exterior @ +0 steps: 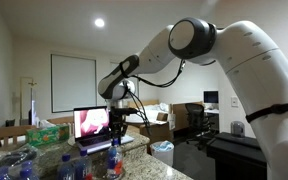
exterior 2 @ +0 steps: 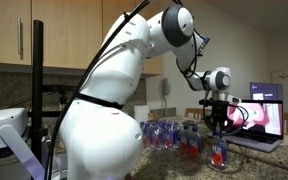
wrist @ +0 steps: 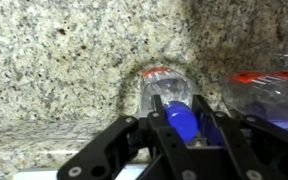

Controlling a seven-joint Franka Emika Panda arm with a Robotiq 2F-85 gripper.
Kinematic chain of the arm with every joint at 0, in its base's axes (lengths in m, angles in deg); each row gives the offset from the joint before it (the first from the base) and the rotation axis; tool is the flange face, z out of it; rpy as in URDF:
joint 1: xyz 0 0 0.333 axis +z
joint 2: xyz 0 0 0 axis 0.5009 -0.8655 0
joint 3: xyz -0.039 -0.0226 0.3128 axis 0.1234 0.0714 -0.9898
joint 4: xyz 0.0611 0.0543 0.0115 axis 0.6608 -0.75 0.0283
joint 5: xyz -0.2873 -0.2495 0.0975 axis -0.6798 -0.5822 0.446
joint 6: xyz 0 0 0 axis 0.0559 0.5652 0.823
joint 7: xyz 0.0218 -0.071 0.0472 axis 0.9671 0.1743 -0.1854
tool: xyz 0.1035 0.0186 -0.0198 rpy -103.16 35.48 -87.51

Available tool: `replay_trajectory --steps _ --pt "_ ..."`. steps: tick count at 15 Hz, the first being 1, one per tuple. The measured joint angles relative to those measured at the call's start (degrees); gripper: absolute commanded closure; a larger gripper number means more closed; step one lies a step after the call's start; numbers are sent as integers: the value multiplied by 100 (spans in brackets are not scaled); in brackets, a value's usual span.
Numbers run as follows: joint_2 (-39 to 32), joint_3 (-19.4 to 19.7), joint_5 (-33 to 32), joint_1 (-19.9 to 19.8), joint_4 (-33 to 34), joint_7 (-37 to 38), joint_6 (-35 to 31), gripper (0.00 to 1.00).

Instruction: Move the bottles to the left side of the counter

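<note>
One bottle [wrist: 164, 90] in pincer [wrist: 181, 118]; laptop [exterior: 92, 124] ext-only

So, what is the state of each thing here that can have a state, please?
end effector: shut on the top of the gripped bottle.
gripped bottle: upright, held at its top.
other bottles: grouped on the counter, not touched.
laptop: open, screen lit.
ceiling light: on.

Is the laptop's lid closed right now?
No, the laptop stands open in an exterior view, its screen lit with a pinkish picture.
</note>
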Motion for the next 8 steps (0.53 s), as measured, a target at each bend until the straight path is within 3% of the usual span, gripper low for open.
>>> replay_trajectory --steps 8 --pt "-124 -118 89 484 341 1146 0 86"
